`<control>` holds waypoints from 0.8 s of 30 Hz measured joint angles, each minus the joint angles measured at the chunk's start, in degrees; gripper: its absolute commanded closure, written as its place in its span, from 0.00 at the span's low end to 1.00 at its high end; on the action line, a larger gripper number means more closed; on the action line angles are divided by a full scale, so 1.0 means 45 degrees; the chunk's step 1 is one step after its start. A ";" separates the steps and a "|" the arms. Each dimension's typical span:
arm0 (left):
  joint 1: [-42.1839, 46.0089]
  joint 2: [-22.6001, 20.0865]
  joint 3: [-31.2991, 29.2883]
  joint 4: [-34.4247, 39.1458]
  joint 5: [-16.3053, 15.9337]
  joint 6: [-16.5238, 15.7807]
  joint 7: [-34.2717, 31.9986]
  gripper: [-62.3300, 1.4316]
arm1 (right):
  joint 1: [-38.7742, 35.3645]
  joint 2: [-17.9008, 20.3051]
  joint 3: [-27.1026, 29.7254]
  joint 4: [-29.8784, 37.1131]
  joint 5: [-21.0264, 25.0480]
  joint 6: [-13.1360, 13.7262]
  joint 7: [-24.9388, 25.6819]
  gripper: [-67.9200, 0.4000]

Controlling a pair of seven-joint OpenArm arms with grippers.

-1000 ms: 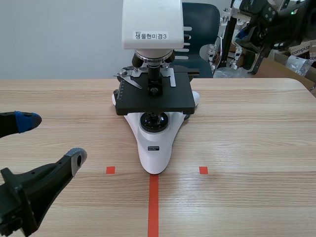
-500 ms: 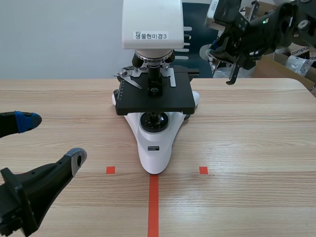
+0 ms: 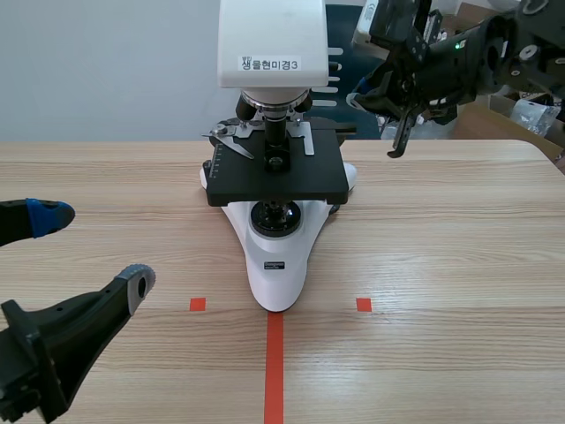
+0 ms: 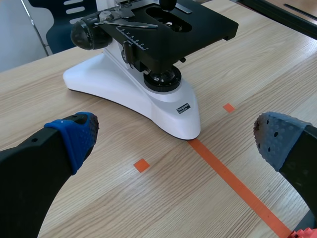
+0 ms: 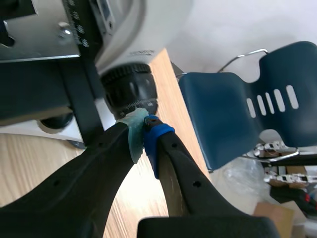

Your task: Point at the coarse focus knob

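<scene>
Right now your right tool (image 5: 142,133) is closed on nothing, its two pads pressed together into one blunt tip. The coarse focus knob (image 5: 130,89) sits just ahead of that tip, at its 12 o'clock. It is the ribbed black wheel on the flank of the microscope (image 3: 278,177) that faces the right arm. Whether pad and knob are touching cannot be told from these views.

Treat the knob as rigid but free to turn. Its ribbing would likely catch a soft pad, and a sideways brush could rotate it and shift the stage (image 3: 275,172). Pointing needs no hold, so come in along the knob's axis and stop short of it. The microscope looks heavy in its white base, but its head is tall, so do not lean on it.

For clearance, mind the stage's black edge at about 10 o'clock of the tip. A blue chair (image 5: 247,99) stands beyond the desk (image 3: 459,247) at 2 o'clock. Bare desk lies at the microscope's 3 o'clock, which looks the safest way out.

Your left tool (image 3: 93,249) is spread wide and holds nothing. It sits at the microscope's 8 o'clock, well apart from it.
</scene>
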 measured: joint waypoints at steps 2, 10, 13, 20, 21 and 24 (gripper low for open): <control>0.0000 0.0000 0.0000 0.0000 0.0000 0.0000 0.0000 0.00 | 0.0000 -0.0005 -0.0155 0.0000 0.0034 0.0000 0.0005 0.97; 0.0000 0.0000 0.0000 0.0000 0.0000 0.0000 0.0000 0.00 | 0.0000 0.0000 -0.0219 0.0000 0.0355 0.0000 -0.0126 0.97; 0.0000 0.0000 0.0000 0.0000 0.0000 0.0000 0.0000 0.00 | 0.0000 0.0005 -0.0219 0.0000 0.0325 0.0000 -0.0185 0.97; 0.0000 0.0000 0.0000 0.0000 0.0000 0.0000 0.0000 0.00 | 0.0000 0.0238 -0.0219 0.0000 0.0321 0.0000 -0.0121 0.97; 0.0000 0.0000 0.0000 0.0000 0.0000 0.0000 0.0000 0.00 | 0.0000 0.0282 -0.0219 0.0000 0.0321 0.0000 -0.0131 0.97; 0.0000 0.0000 0.0000 0.0000 0.0000 0.0000 0.0000 0.00 | 0.0000 0.0321 -0.0219 0.0000 0.0321 0.0005 -0.0136 0.97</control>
